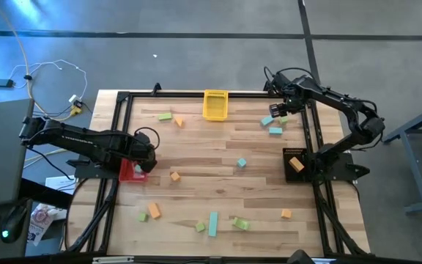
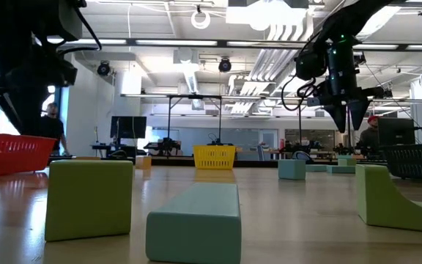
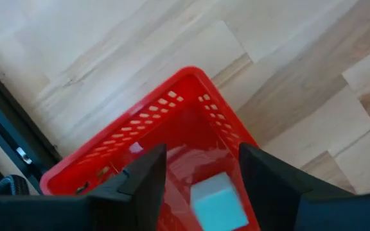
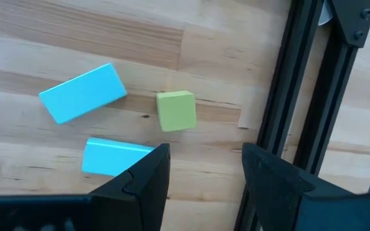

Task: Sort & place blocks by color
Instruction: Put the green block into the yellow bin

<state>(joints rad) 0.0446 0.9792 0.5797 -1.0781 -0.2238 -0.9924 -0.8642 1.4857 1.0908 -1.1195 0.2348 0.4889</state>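
Over the red bin (image 1: 131, 171) at the table's (image 1: 218, 192) left edge, my left pincer (image 3: 201, 186) stands with its fingers parted and nothing between them; a teal cube (image 3: 218, 201) lies in the bin just beneath, free of both fingers, so I judge this drop done. My right pincer (image 4: 201, 173) hangs open and empty near the table's far right corner, above a light green cube (image 4: 176, 110) and two teal bars (image 4: 82, 93), touching none of them. The black bin (image 1: 296, 163) at the right edge holds an orange block (image 1: 296, 164), and the yellow bin (image 1: 215, 104) sits at the far edge. Blocks of all three colours remain scattered on the table, a teal bar (image 1: 213, 224) near the front edge among them. Next, I judge, the left pincer must lift clear of the bin and go for another teal block, while the right needs only to descend around one of the pieces below it.
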